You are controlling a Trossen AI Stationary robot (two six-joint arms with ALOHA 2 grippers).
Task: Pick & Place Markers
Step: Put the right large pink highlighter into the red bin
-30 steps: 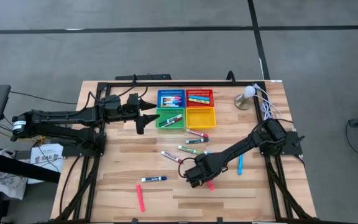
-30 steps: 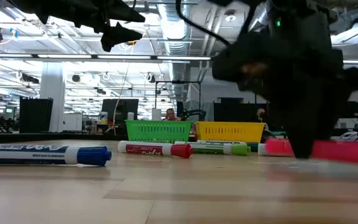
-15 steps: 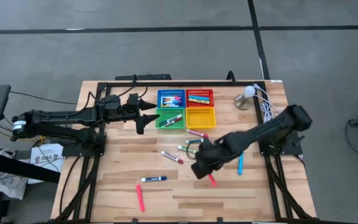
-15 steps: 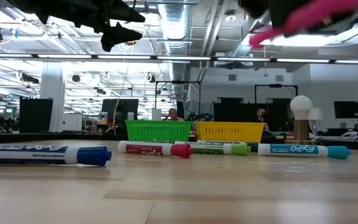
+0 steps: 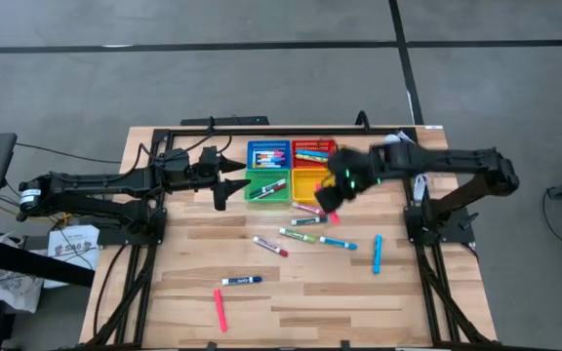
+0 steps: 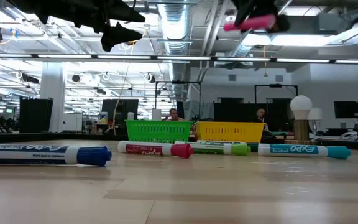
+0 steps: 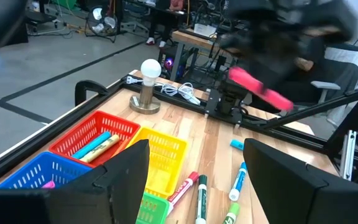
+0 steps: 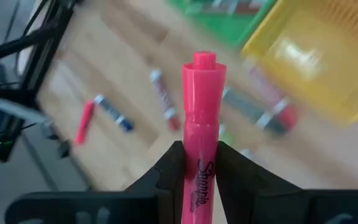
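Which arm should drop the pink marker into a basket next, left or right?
Right. The right gripper is shut on the pink marker, raised beside the yellow basket. The left gripper is open and holds nothing, beside the green basket.

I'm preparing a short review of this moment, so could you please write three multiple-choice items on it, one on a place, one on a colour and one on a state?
1. Where does the left gripper hover?
A. beside the green basket
B. over the lamp
C. above the blue-capped marker

2. What colour is the marker that the right gripper holds?
A. green
B. pink
C. yellow

3. How is the yellow basket?
A. full of markers
B. tipped over
C. upright with no marker showing in it

Answers:
1 A, the high view shows it next to that basket.
2 B, the right wrist view shows a pink barrel between the fingers.
3 C, the high view shows only its mesh floor.
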